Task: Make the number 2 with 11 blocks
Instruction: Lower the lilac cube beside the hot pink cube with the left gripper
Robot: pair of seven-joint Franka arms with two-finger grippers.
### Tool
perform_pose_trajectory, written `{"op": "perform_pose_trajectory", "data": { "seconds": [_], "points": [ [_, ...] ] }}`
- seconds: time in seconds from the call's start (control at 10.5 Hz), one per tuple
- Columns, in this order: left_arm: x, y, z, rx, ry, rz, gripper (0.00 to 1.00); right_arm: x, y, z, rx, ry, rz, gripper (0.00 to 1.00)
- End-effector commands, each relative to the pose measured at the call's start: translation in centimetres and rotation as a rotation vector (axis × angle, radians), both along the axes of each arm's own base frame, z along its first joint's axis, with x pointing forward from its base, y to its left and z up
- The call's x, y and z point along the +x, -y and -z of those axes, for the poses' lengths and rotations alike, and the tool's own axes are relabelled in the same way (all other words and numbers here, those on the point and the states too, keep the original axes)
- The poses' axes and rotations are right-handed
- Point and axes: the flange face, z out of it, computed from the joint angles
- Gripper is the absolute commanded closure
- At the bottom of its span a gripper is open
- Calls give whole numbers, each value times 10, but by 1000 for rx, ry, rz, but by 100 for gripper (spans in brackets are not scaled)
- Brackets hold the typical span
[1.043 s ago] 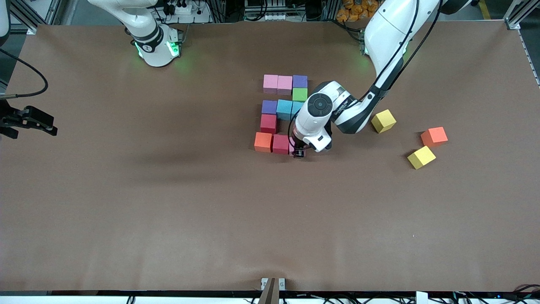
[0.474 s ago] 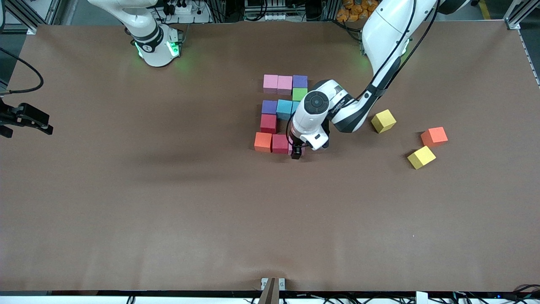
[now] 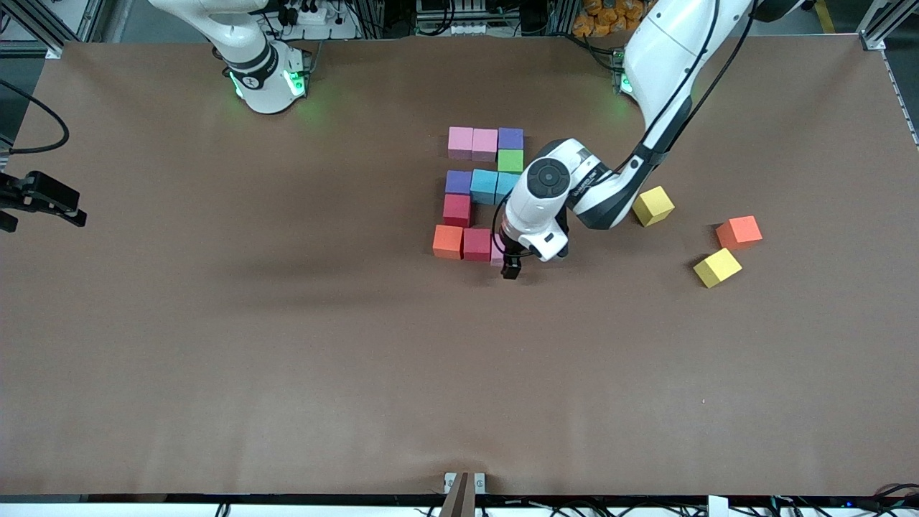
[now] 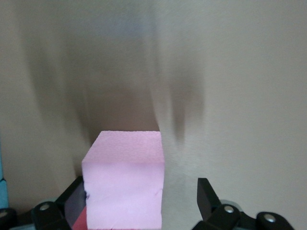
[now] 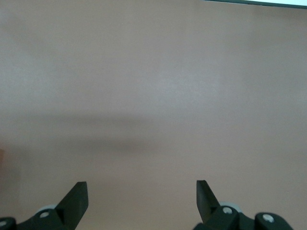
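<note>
The blocks form the number 2 mid-table: two pink blocks [image 3: 460, 141] and a purple one [image 3: 510, 138] in the row nearest the robots, then a green block [image 3: 510, 160], a row of purple [image 3: 458, 182] and two blue [image 3: 484, 185], and a red link [image 3: 456, 210]. The row nearest the front camera holds orange [image 3: 448, 241], red [image 3: 477, 244] and a pink block [image 4: 124, 182] resting on the table. My left gripper [image 3: 510, 267] [image 4: 139, 187] stands open around that pink block. My right gripper [image 3: 43, 197] [image 5: 141, 191] waits open at the right arm's end.
Loose toward the left arm's end lie a yellow cube [image 3: 652, 205], an orange-red cube [image 3: 739, 232] and a second yellow cube [image 3: 716, 267]. The brown table [image 3: 359, 359] stretches bare toward the front camera.
My left gripper has opened and let go of the pink block, which stays beside the red one. My right gripper has hardly moved.
</note>
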Motion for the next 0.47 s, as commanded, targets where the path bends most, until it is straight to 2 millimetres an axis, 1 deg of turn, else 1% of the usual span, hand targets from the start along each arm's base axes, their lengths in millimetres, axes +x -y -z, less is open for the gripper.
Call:
{"op": "perform_pose_trajectory", "data": {
  "seconds": [0.0, 0.19, 0.28, 0.38],
  "points": [
    [-4, 3, -27, 16, 31, -1, 0, -2, 0, -6, 15, 3, -6, 0],
    [-5, 3, -43, 19, 39, -2, 0, -3, 7, -6, 15, 1, 2, 0],
    [-7, 7, -55, 11, 51, 3, 0, -2, 5, -4, 15, -2, 0, 0],
    [-6, 5, -66, 17, 59, 4, 0, -2, 2, -3, 14, -5, -4, 0]
  ]
}}
